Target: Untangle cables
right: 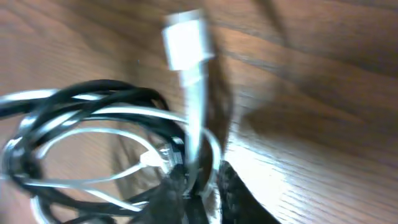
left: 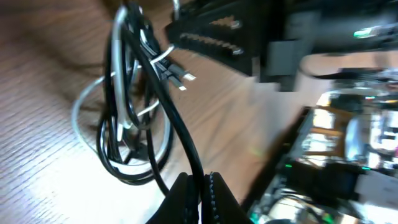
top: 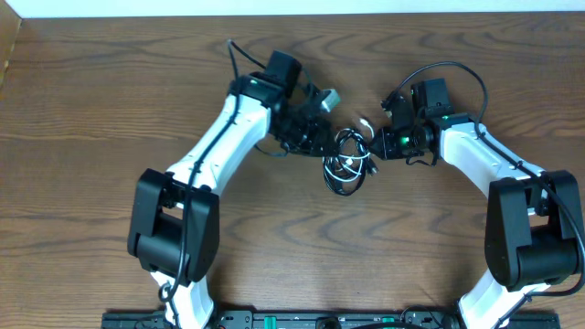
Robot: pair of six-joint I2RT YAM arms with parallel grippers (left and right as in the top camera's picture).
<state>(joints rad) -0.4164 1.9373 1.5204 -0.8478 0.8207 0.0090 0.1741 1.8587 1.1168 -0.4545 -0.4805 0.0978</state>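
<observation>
The cables (top: 345, 164) lie as one tangle of black and white loops on the wooden table between my two grippers. My left gripper (top: 318, 142) stands at the tangle's left edge. In the left wrist view its jaws (left: 200, 178) are shut on a black cable (left: 180, 130) that runs up into the hanging loops (left: 127, 124). My right gripper (top: 377, 144) is at the tangle's right edge. Its jaws (right: 202, 182) pinch the white cable (right: 194, 118), whose white plug (right: 185, 43) sticks up beyond the fingers. Black loops (right: 81, 99) spread to the left.
The right gripper's ridged finger (left: 211, 34) shows at the top of the left wrist view, close to two small plugs (left: 180, 78). Thick black wires run along both arms (top: 457, 73). Bare wood (top: 292, 256) surrounds the tangle.
</observation>
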